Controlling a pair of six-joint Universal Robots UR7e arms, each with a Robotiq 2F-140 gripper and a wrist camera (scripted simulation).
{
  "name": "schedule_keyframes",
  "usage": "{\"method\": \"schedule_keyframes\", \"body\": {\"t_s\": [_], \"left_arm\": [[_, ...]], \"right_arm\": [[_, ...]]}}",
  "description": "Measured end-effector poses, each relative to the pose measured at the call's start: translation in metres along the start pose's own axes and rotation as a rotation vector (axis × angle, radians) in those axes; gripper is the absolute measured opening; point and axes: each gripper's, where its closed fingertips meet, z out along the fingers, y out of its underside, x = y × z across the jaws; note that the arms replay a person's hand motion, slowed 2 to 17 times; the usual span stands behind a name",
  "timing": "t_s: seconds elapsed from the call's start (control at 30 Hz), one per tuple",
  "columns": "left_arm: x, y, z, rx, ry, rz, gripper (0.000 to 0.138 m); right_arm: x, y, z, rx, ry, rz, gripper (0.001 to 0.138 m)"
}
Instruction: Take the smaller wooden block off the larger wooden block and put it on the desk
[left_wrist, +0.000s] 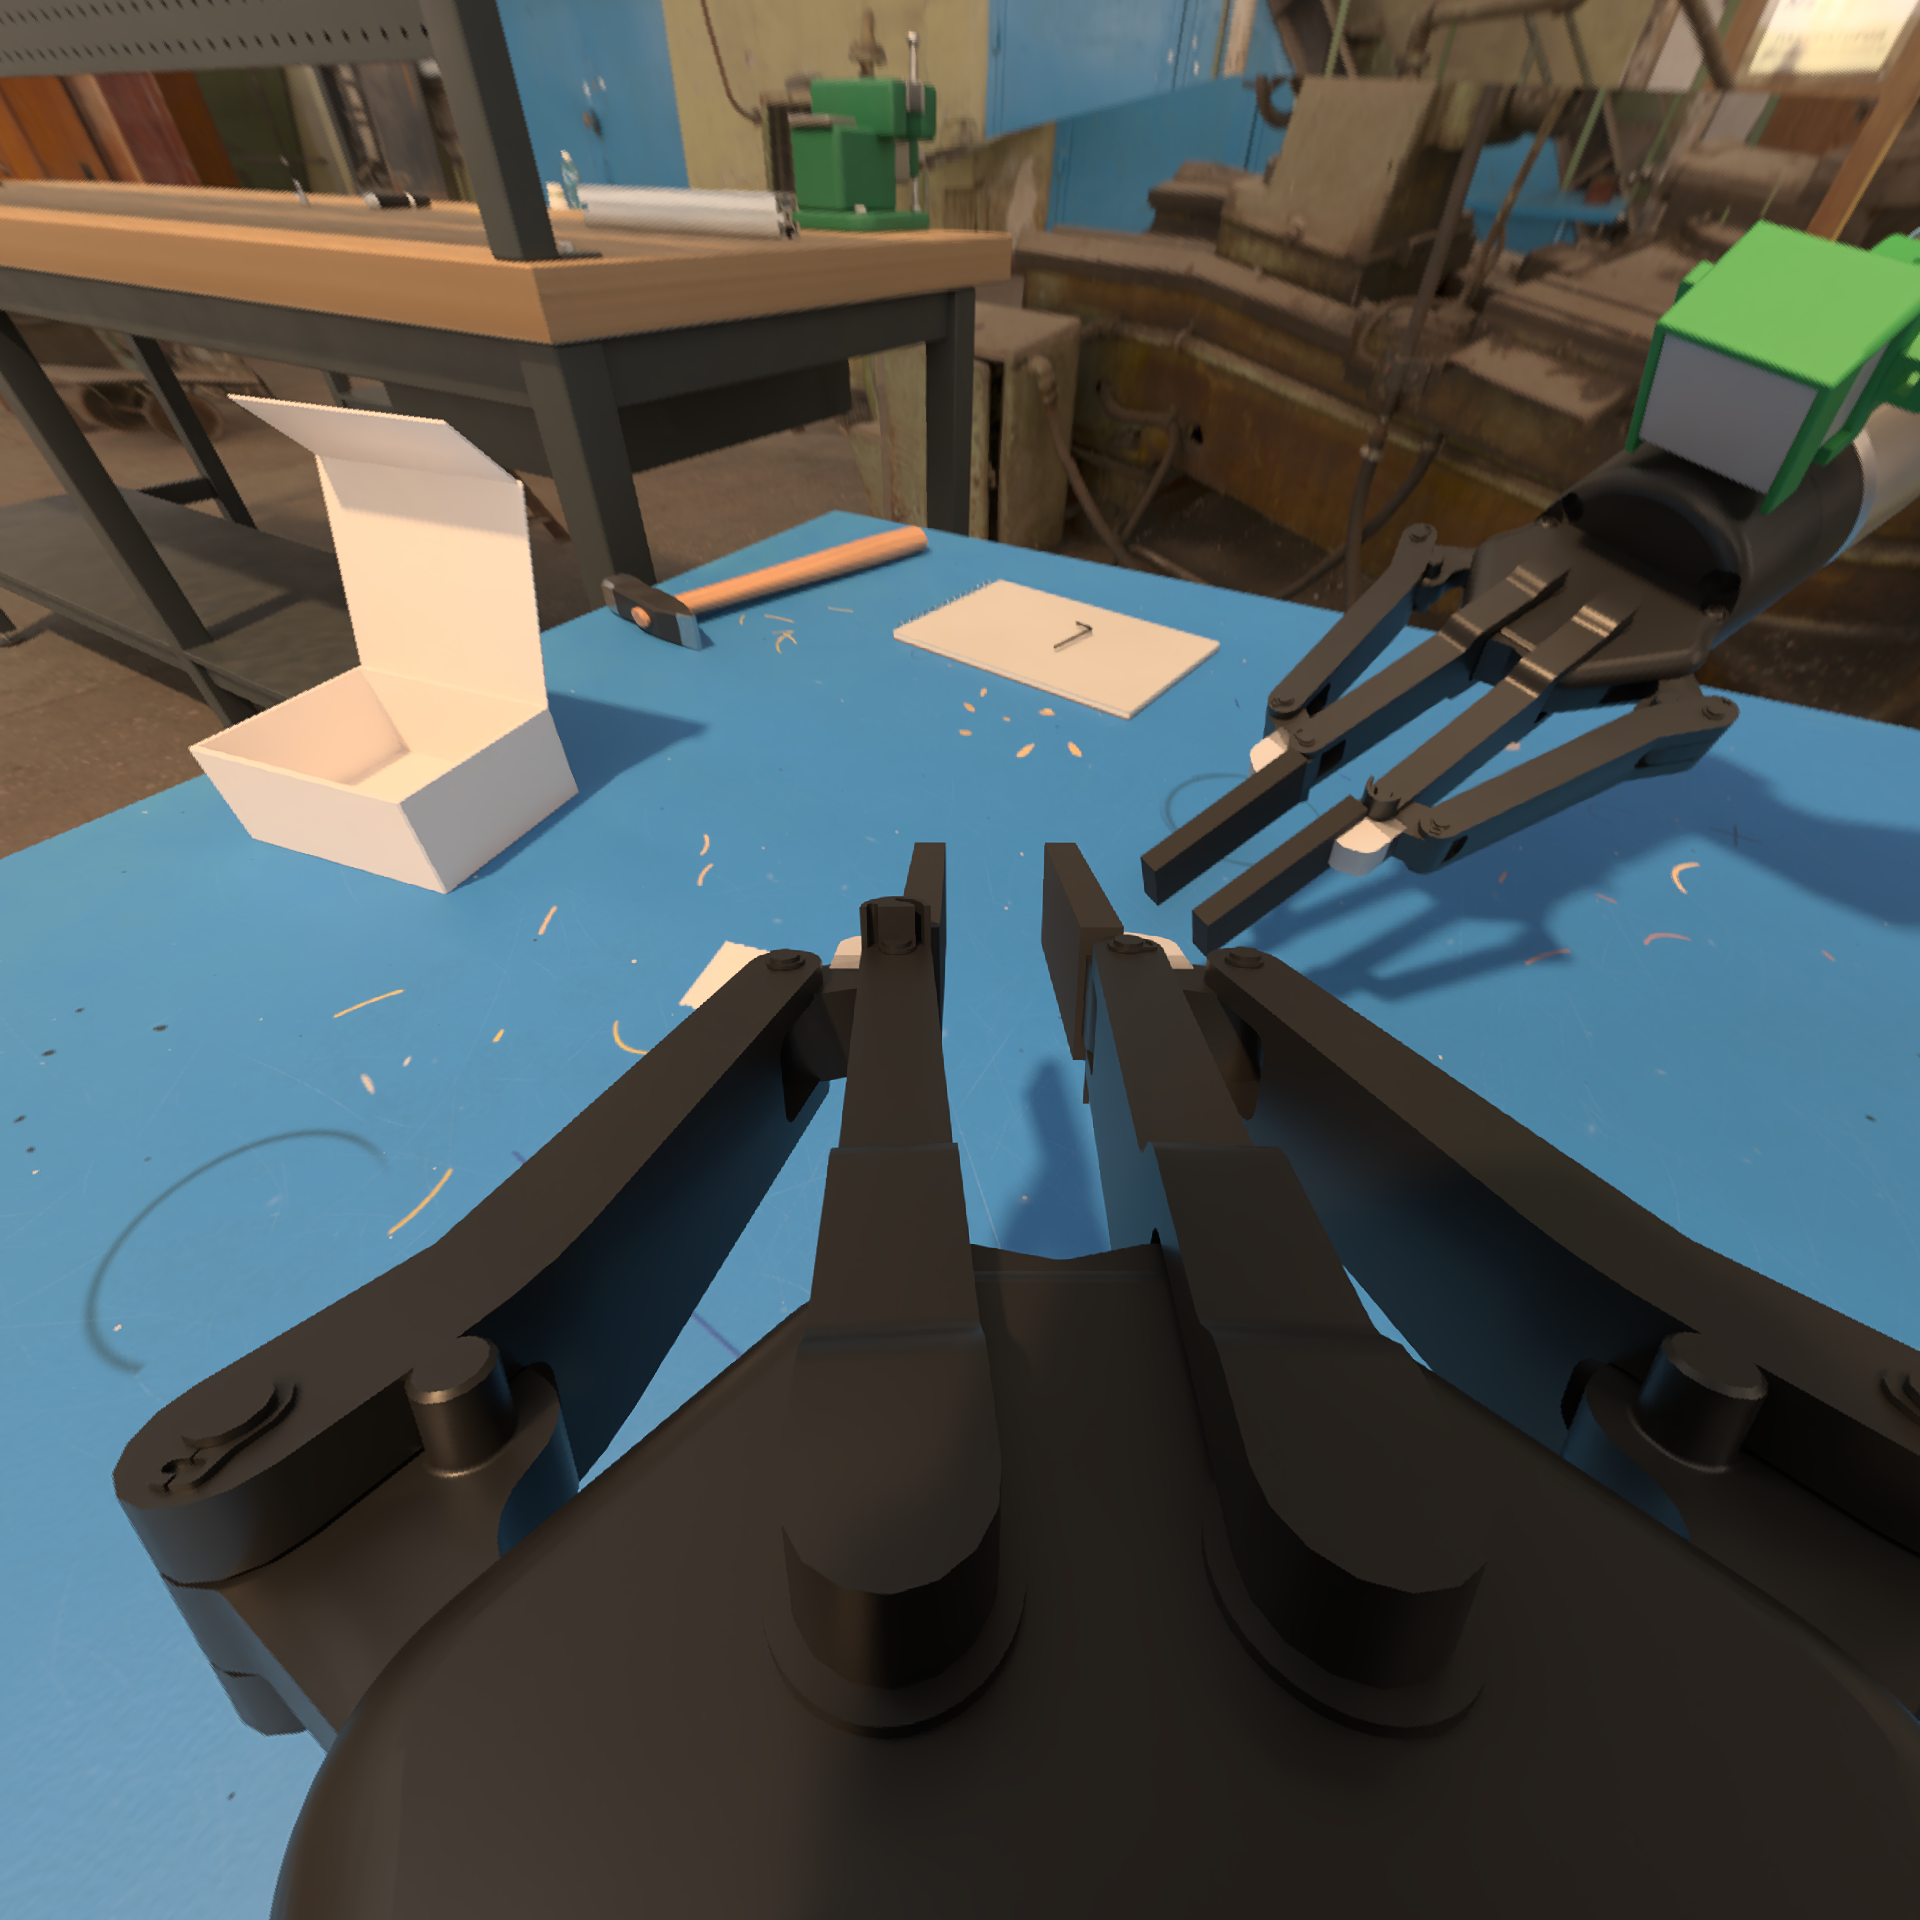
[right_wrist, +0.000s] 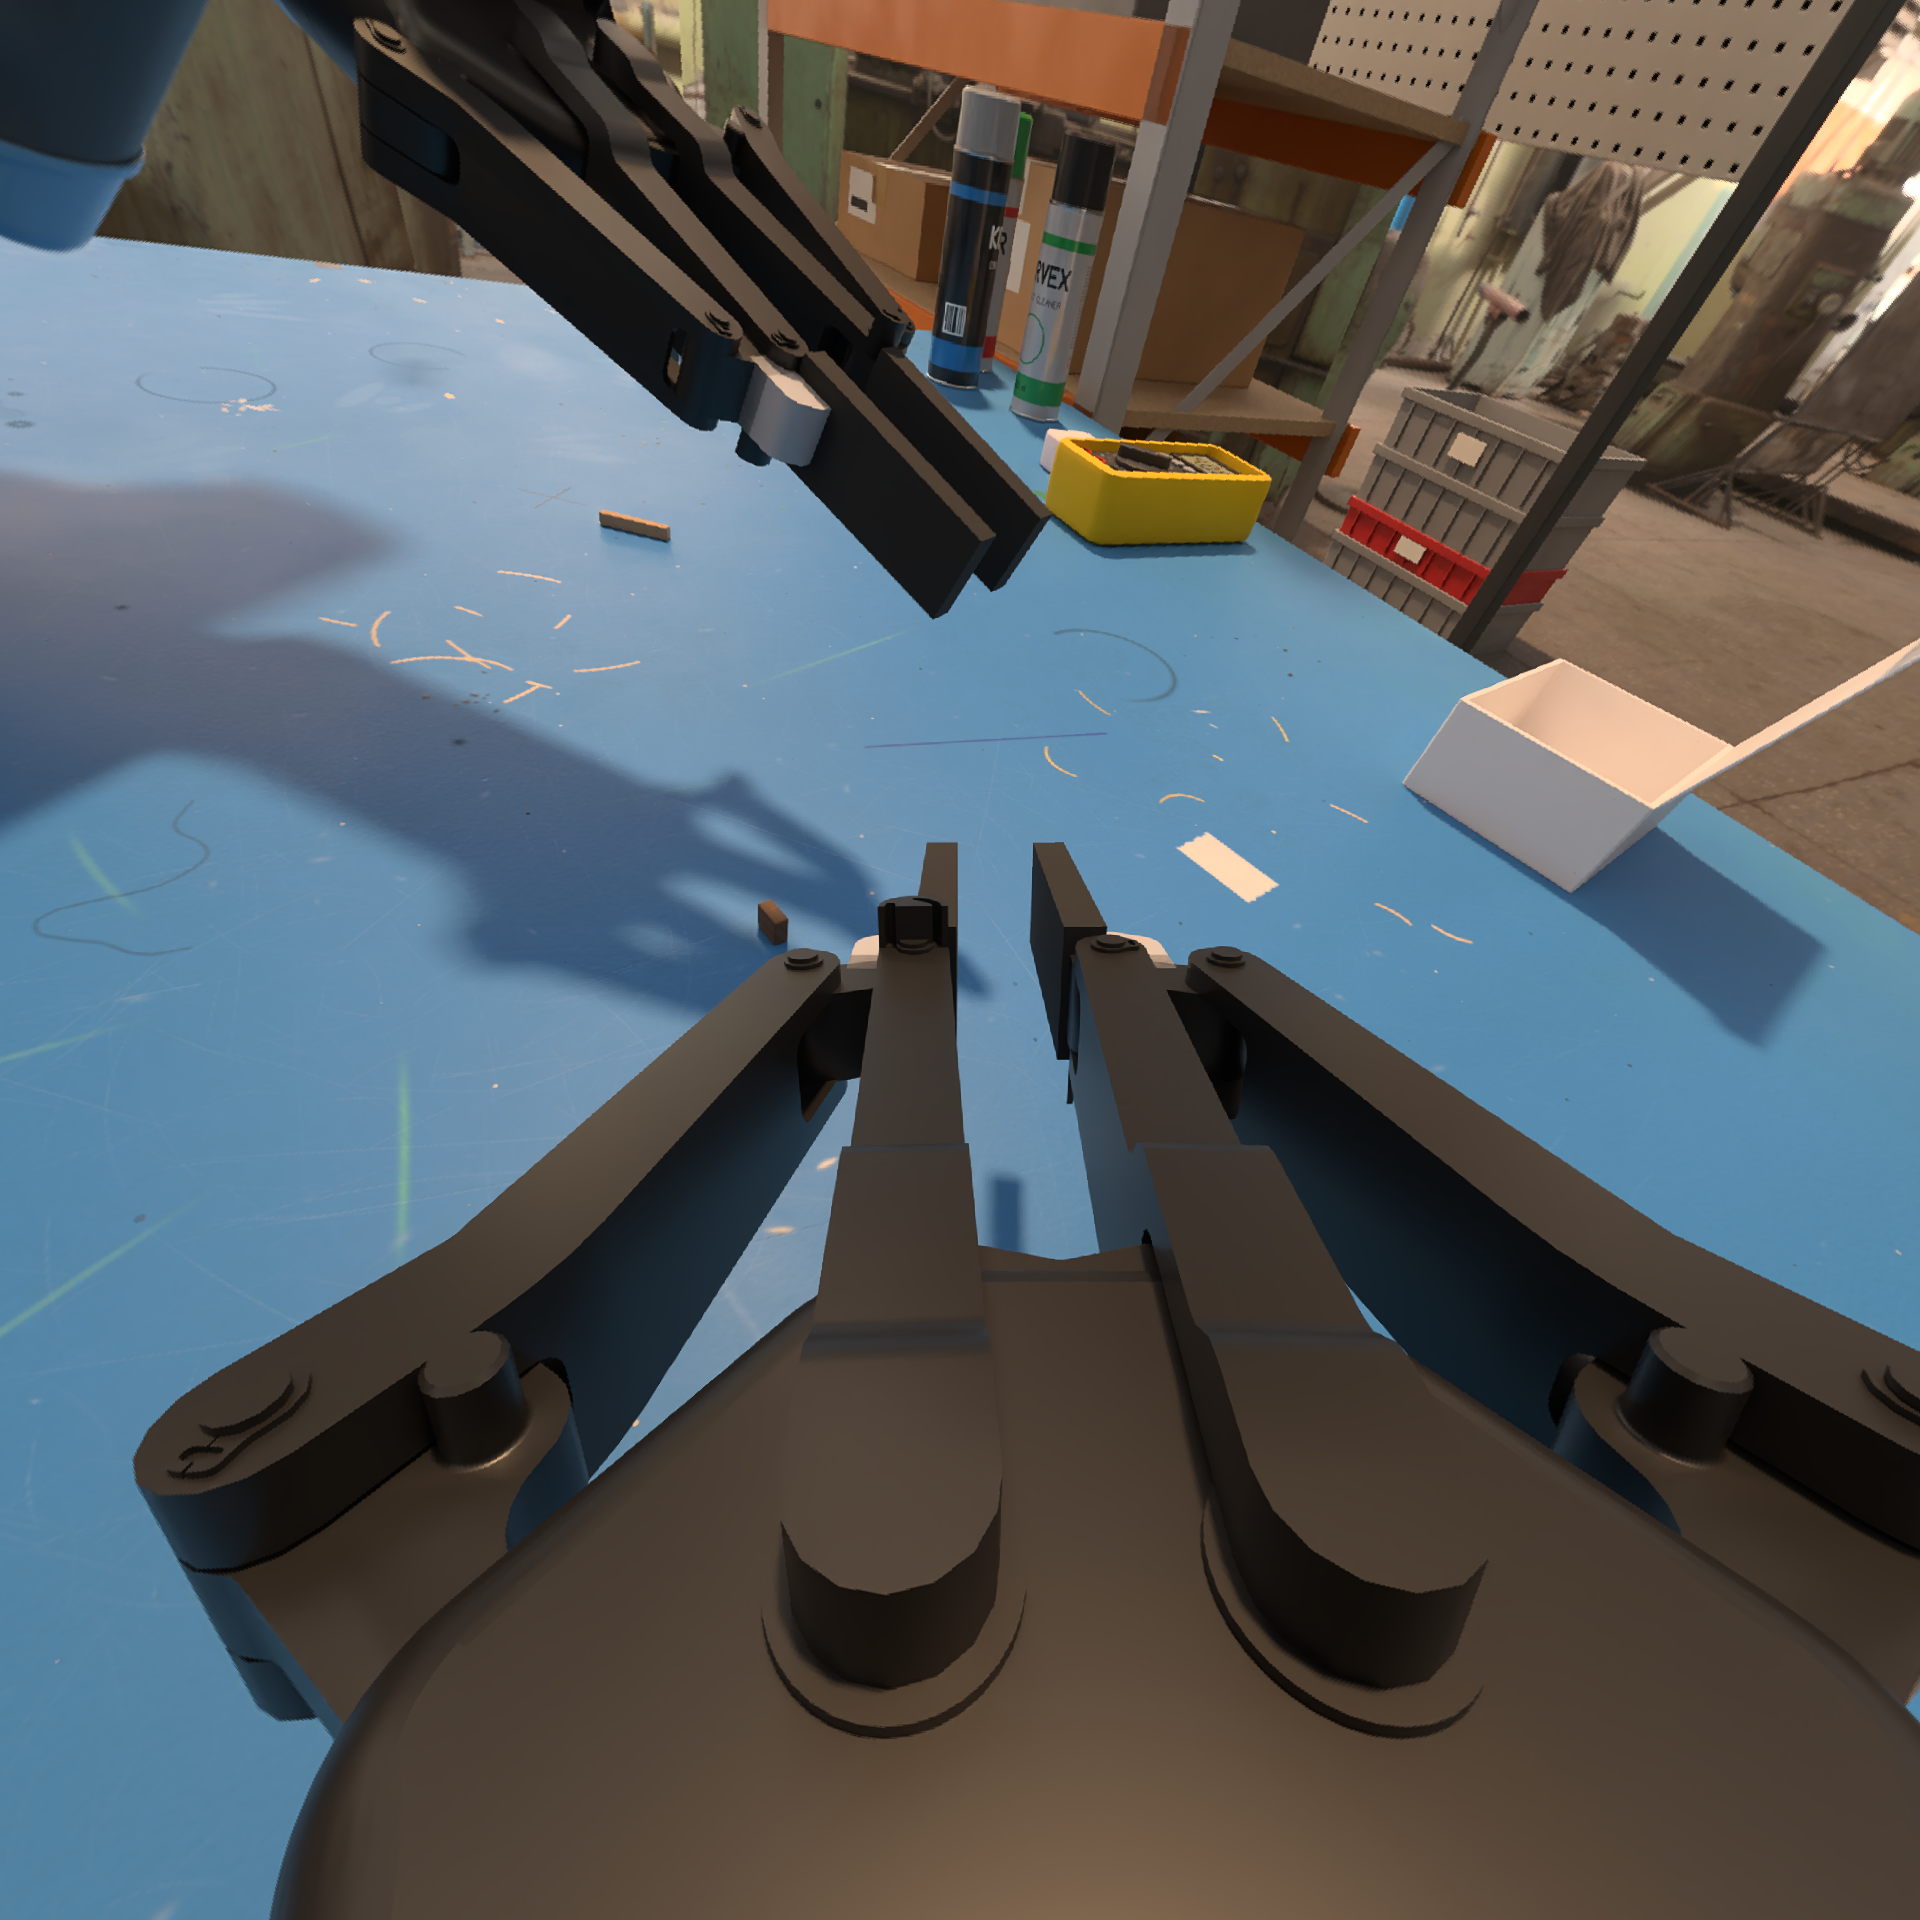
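Note:
A small brown wooden block (right_wrist: 772, 922) stands alone on the blue desk (right_wrist: 312, 1091), just left of my right gripper's left finger. A longer, flat wooden block (right_wrist: 634, 525) lies farther back on the desk, well apart from it. Neither block shows in the left wrist view. My right gripper (right_wrist: 992, 868) hangs low over the desk with its jaws nearly together and nothing between them; it also shows in the left wrist view (left_wrist: 1174, 904). My left gripper (left_wrist: 992, 868) is slightly open and empty, and shows from the side in the right wrist view (right_wrist: 987, 582).
A white open box (left_wrist: 384, 769) sits at the desk edge, also in the right wrist view (right_wrist: 1558, 769). A hammer (left_wrist: 769, 587) and a notepad with a hex key (left_wrist: 1055, 644) lie at the far side. A yellow tray (right_wrist: 1153, 509) and spray cans (right_wrist: 971, 239) stand by the shelf. A white paper slip (right_wrist: 1226, 865) lies nearby.

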Motion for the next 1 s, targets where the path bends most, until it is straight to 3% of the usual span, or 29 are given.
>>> {"method": "schedule_keyframes", "body": {"t_s": [0.23,0.6,1.0], "left_arm": [[-0.011,0.001,0.003,0.086,-0.032,-0.03,0.026],[-0.033,0.012,0.005,0.172,-0.154,-0.027,0.025],[-0.043,0.02,0.004,0.176,-0.205,-0.059,0.027]], "right_arm": [[-0.001,0.003,0.003,-0.009,-0.009,0.012,0.019],[-0.001,0.008,0.009,-0.028,-0.026,0.033,0.019],[-0.004,0.011,0.012,-0.036,-0.054,0.053,0.019]]}}
